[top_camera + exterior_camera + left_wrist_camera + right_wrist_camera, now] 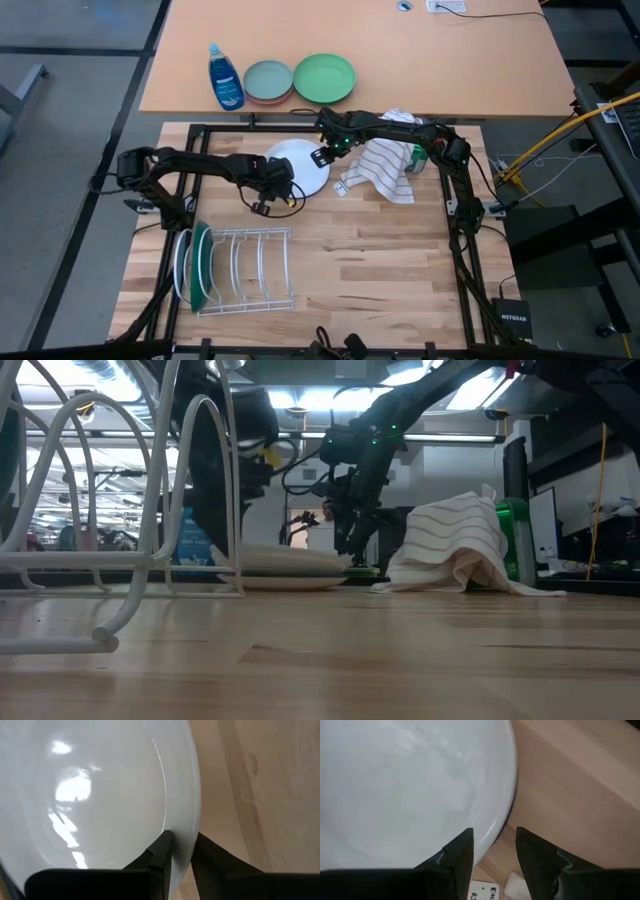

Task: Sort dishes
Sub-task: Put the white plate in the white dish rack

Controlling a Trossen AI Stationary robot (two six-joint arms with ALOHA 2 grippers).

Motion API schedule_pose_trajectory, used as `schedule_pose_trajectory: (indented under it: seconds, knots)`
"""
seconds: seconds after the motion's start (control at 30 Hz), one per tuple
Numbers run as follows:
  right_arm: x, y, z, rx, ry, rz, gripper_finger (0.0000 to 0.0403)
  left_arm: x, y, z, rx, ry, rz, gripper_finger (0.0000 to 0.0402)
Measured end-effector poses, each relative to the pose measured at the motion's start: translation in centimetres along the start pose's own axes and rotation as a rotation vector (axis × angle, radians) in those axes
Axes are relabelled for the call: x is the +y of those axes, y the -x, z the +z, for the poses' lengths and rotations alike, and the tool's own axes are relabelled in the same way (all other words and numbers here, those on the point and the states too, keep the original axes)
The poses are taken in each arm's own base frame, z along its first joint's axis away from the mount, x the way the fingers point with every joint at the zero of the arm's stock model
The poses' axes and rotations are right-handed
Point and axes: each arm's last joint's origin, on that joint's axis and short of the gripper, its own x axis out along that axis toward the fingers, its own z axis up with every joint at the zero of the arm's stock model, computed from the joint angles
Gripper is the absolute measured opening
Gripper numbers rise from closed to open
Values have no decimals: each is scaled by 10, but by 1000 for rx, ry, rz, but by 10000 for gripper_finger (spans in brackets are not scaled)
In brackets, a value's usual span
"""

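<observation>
White plate point(303, 163) lies flat on the wooden table point(380, 260), near its far edge, between the two arms and just beside a striped cloth point(385, 168). Left gripper point(283, 190) sits at the plate's near-left rim; in its wrist view one finger point(161, 851) lies over the plate's inner face and the other just past the rim, the pair closing on the edge. Right gripper point(328, 152) hangs at the plate's right rim, next to the cloth; its wrist view shows the fingers point(457, 857) set apart, one above the plate's rim and one off it over bare wood, nothing caught between them. Low view: plate point(285, 565) rests on the boards, with what looks like a darker rim beneath it (cannot tell whether a second plate lies under). Wire dish rack point(245, 270) stands at the near-left of the table; a dark green plate point(201, 265) and a white plate point(181, 265) stand upright in its leftmost slots. On the tan desk beyond: blue soap bottle point(225, 77), grey-blue plate point(267, 80) stacked over a pink one, light green plate point(324, 77) touching them.
</observation>
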Motion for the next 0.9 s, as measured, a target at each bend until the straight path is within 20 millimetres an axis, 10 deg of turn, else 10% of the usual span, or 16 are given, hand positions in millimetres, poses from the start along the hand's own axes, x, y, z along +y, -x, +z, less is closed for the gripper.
schedule_pose_trajectory:
  seconds: [0.9]
  knots:
    - [52, -4, -24, -4, 302, 49, 149, 4, 16, 0, -68, 25, 57, 13]
